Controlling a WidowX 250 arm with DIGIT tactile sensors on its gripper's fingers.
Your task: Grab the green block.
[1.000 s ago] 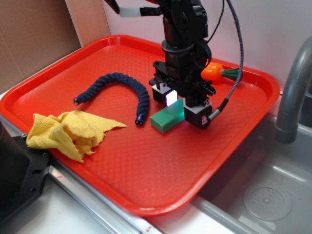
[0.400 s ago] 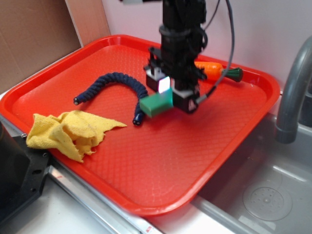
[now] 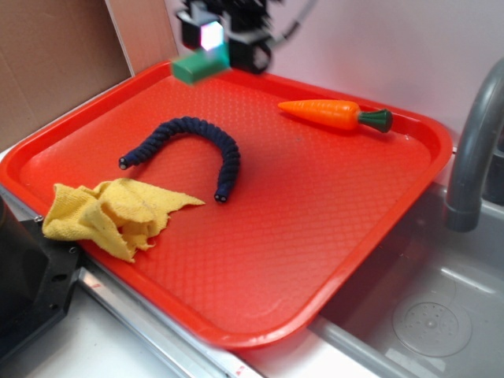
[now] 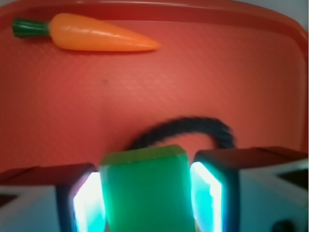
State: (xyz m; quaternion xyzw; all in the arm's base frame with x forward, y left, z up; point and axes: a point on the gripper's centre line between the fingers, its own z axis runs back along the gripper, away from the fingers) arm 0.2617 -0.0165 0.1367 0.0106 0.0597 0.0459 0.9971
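The green block [image 3: 198, 67] hangs high above the far left part of the red tray [image 3: 331, 228], held between the fingers of my gripper [image 3: 214, 49], which is shut on it. In the wrist view the green block [image 4: 145, 191] fills the gap between the two glowing pads [image 4: 206, 191], with the tray far below. Most of the arm is cut off by the top of the exterior view.
An orange toy carrot [image 3: 335, 114] with a dark green stem lies at the tray's far right. A dark blue braided rope [image 3: 189, 150] curves across the middle. A crumpled yellow cloth [image 3: 110, 213] lies at the near left. A sink and grey faucet [image 3: 472, 150] stand to the right.
The gripper has risen from the tray and moved toward the far left, carrying the green block up with it. The carrot, once partly hidden behind the arm, now shows in full.
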